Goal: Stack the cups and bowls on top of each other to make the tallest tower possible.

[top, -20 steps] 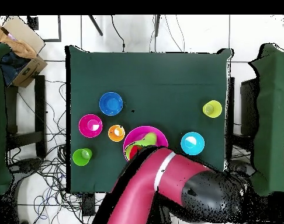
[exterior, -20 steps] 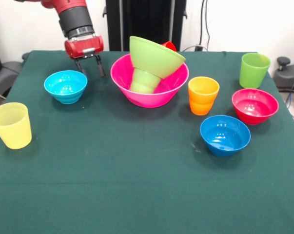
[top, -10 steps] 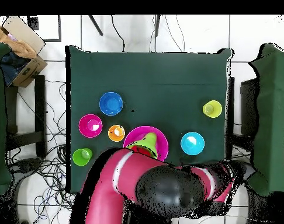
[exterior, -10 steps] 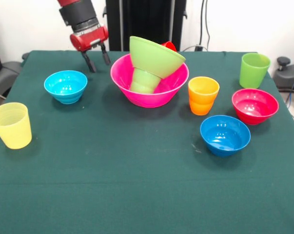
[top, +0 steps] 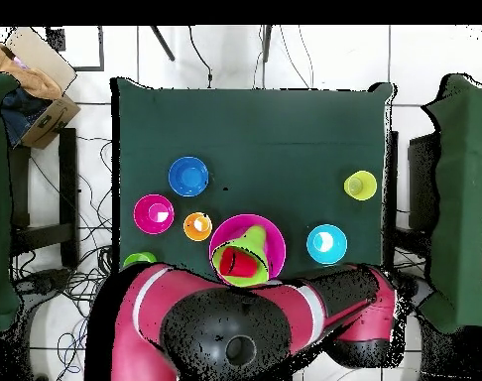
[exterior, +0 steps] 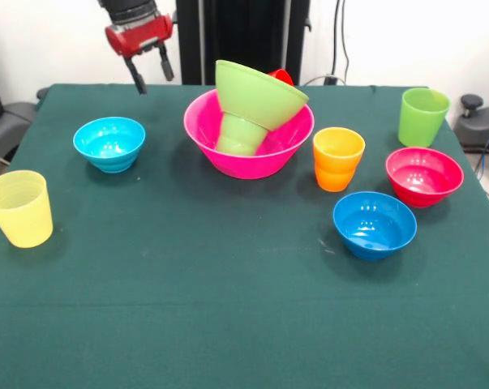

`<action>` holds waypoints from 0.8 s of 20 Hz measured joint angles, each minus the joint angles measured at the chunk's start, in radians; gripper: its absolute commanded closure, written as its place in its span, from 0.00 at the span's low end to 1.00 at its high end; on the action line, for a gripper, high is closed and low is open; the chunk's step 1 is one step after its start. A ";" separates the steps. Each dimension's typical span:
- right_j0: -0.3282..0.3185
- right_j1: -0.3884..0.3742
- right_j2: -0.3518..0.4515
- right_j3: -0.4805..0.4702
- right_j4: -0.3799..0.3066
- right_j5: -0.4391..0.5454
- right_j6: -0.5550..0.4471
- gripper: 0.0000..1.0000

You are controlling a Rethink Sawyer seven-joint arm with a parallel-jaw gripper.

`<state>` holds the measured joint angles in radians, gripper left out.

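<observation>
Pincer hung spread and empty over the table's back edge. The tower sat just beside it toward the middle, leaning. Light blue bowl was nearest, right below, probably the easiest grab.

Dark green table cloth, white wall, tiled floor, cardboard box, loose cables

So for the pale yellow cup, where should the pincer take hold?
Probably the rim wall of the pale yellow cup, coming straight down from above. It stands upright and mouth-up, alone near the table's left edge, so one finger can go inside and one outside. The pincer is open and empty.
</observation>
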<state>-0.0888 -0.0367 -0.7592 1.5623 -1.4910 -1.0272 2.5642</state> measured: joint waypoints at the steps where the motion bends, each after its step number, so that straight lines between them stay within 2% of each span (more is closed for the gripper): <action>1: -0.001 -0.002 -0.006 0.000 0.000 0.000 0.006 0.00; 16: -0.027 -0.029 -0.045 -0.030 0.000 0.000 0.007 0.00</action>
<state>-0.1158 -0.0652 -0.8044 1.5324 -1.4912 -1.0272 2.5714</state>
